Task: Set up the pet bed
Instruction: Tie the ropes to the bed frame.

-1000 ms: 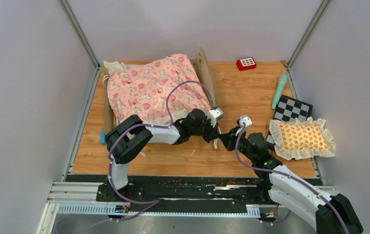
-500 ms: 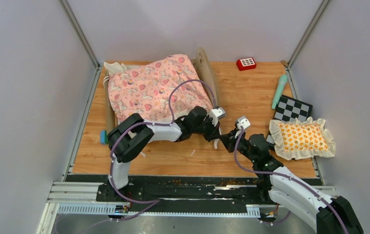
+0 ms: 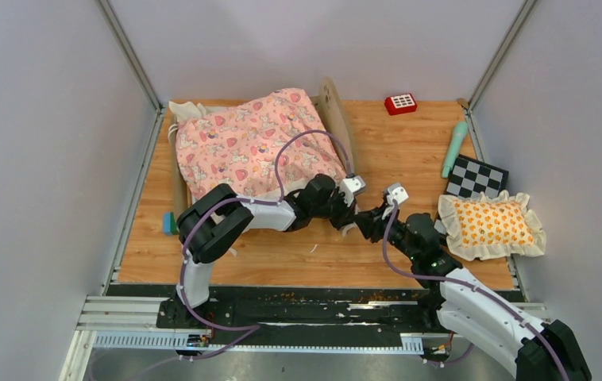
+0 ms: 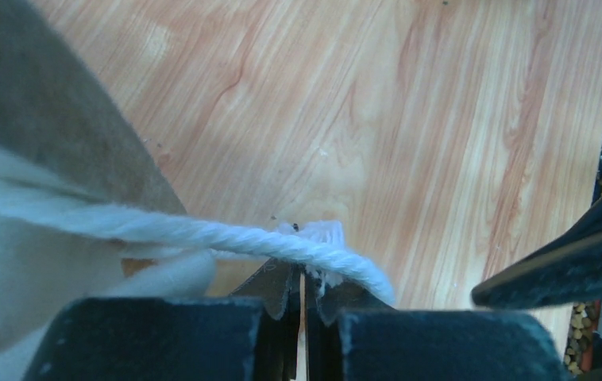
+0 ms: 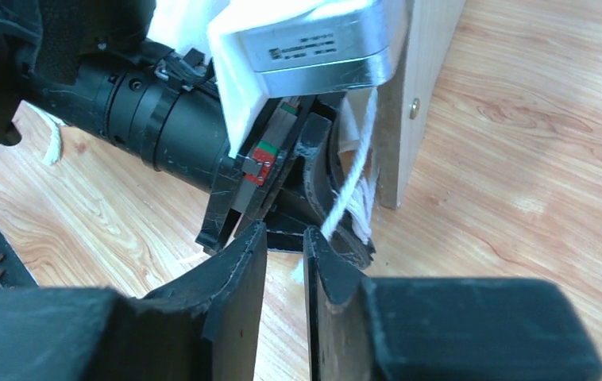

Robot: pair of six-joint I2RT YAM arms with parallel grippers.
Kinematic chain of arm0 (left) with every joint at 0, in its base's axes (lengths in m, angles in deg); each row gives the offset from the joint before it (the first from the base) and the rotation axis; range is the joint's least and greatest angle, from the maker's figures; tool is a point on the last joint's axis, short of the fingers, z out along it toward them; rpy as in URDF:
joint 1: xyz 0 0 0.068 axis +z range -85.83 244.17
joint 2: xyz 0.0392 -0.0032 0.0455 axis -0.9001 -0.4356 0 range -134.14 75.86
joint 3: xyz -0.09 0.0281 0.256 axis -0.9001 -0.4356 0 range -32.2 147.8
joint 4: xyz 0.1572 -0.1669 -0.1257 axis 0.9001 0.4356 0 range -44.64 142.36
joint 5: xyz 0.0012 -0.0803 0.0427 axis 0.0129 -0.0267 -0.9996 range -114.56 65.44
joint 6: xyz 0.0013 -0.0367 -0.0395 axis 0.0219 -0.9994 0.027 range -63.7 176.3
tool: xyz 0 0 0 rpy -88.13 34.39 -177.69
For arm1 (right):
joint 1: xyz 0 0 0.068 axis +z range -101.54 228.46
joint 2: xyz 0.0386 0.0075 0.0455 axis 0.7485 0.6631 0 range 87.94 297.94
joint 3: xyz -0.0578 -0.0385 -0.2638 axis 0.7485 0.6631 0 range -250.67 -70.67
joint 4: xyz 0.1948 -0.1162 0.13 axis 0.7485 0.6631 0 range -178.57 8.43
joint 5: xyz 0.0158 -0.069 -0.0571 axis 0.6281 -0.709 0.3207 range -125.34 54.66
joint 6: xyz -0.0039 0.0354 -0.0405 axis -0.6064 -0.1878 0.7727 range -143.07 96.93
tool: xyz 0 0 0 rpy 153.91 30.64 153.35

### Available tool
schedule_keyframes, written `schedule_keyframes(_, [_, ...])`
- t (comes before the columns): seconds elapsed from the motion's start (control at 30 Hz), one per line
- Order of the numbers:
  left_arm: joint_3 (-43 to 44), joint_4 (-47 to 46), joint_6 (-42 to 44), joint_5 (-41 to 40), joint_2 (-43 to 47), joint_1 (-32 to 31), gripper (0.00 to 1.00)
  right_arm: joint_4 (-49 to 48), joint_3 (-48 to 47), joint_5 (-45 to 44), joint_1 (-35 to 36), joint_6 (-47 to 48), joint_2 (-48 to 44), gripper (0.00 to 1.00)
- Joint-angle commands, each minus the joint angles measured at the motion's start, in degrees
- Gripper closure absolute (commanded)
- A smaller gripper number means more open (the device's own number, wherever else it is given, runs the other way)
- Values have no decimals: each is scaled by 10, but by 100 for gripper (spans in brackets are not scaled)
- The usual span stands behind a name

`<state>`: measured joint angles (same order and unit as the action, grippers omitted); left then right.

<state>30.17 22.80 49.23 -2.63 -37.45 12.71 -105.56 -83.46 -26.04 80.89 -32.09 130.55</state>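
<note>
The pet bed [image 3: 334,111] stands at the back left, its pink quilt [image 3: 254,143] draped over the frame. A white cord [image 4: 202,234] with a frayed end runs from the bedding across my left gripper [image 4: 302,278], which is shut on it at the tips. In the top view the left gripper [image 3: 350,212] sits by the bed's near right corner. My right gripper [image 5: 284,234] is open by a narrow gap with nothing in it. It hovers just in front of the left fingers, beside the cord [image 5: 353,178] and a wooden bed post [image 5: 417,95].
An orange-patterned frilled pillow [image 3: 492,225] lies at the right, partly on a checkerboard card [image 3: 476,176]. A teal cylinder [image 3: 454,148] and a red keypad-like block [image 3: 400,103] lie at the back right. A small teal object [image 3: 169,224] sits left of the bed.
My right gripper has risen a little and its jaws have parted slightly. The left gripper stays shut at the bed's corner.
</note>
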Motion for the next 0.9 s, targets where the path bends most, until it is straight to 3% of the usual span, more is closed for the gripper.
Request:
schedule_keyframes(0.0, [-19,-16,-4,-14,-10,11,100,26,-37,-52,2,-17,-9,74])
schedule_keyframes(0.2, [-17,-18,-9,-17,-10,11,100,99,-63,-190,1,-47,-9,70])
schedule_keyframes(0.3, [-15,-22,-15,-13,-11,11,100,93,-60,-203,-3,-51,13,61])
schedule_keyframes(0.43, [-5,-17,-17,-7,-13,11,100,85,-70,-206,-12,-52,62,58])
schedule_keyframes(0.67, [13,5,-8,10,-14,11,100,-2,-51,-104,-53,-49,119,58])
schedule_keyframes(0.87, [23,21,1,22,-14,11,100,-6,-46,-37,-65,8,108,60])
